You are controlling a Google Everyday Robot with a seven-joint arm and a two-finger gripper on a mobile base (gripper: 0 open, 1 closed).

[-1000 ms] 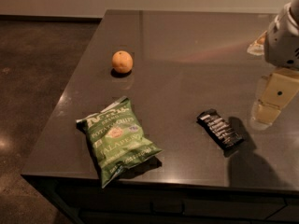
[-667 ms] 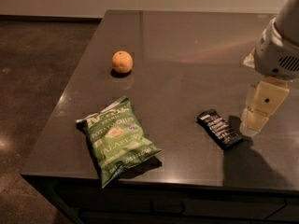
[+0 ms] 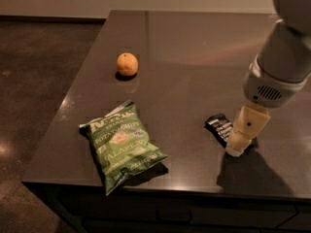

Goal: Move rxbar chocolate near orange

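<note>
The rxbar chocolate [image 3: 219, 126] is a small flat black wrapper with white lettering. It lies on the dark table at the front right, and its right end is hidden behind my gripper. My gripper [image 3: 239, 147] reaches down from the upper right, its tip at the bar's right end, about a hand's width above the tabletop. The orange [image 3: 127, 64] sits at the table's left middle, well apart from the bar.
A green chip bag [image 3: 121, 144] lies at the front left of the dark table [image 3: 194, 47], between the orange and the front edge. The table's left edge drops to a dark floor, the front edge to dark drawers.
My gripper has moved left and down, from beside the bar to over its right end. The bar, orange and chip bag have not moved.
</note>
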